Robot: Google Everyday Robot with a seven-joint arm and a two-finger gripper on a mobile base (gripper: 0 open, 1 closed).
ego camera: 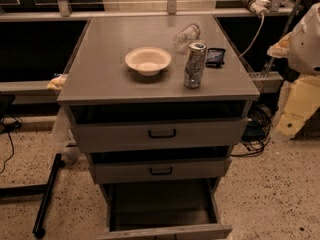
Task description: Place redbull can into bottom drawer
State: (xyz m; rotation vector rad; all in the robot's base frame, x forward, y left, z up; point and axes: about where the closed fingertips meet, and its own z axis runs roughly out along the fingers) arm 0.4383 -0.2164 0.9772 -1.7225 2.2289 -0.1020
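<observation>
Three drawers sit below the bowl (148,60), all pulled out. The bottom drawer (160,204) is out furthest, so its dark interior stays open from above and clear of the two handled drawers over it. It looks ready to receive.

The redbull can (194,65) stands upright on the surface (100,79), just right of the bowl and apart from it. Nothing is holding it. It stands free, so a side grasp looks feasible.

A clear bottle (187,35) lies on its side behind and right of the bowl, close behind the can. Watch it on approach. A small dark object (215,57) sits further right of the bowl, past the can.

The gripper is in view at the right edge, open and empty. The white casing (307,34) far right of the bowl is probably part of the robot. My read is that the pick hasn't started.
</observation>
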